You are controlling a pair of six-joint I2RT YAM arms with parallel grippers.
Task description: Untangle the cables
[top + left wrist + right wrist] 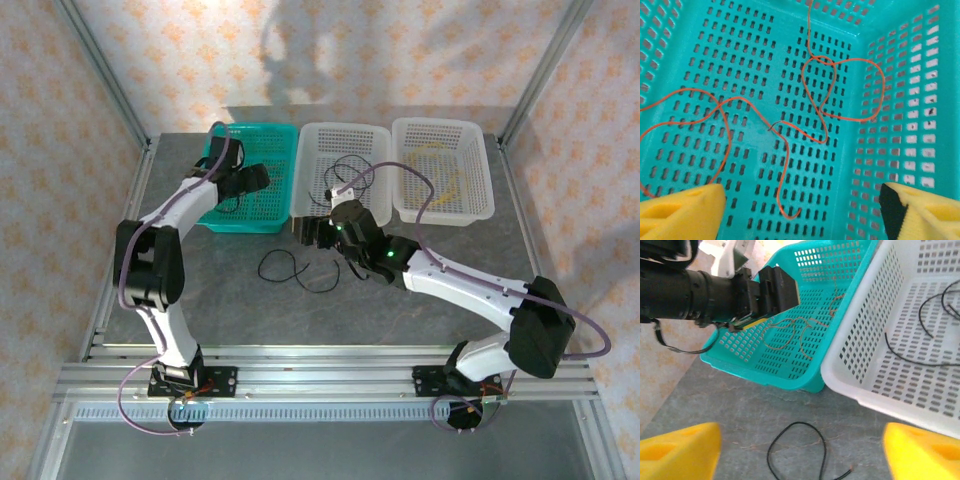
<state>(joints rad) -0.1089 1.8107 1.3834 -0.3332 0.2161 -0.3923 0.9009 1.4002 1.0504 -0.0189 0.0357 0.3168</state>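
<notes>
Left claw hangs spread and empty above orange cable in teal basket; right claw, likewise unclenched, should pinch black cable next.

Three baskets: one teal basket and two white baskets. Two robot arms. Cables by colour: two orange-brown cables, one yellow cable, one black cable loose on the table — and more black wire in a white basket, one strand or two, hard to tell.

Teal basket, mid white basket, rt white basket in a row — all on grey table.
</notes>
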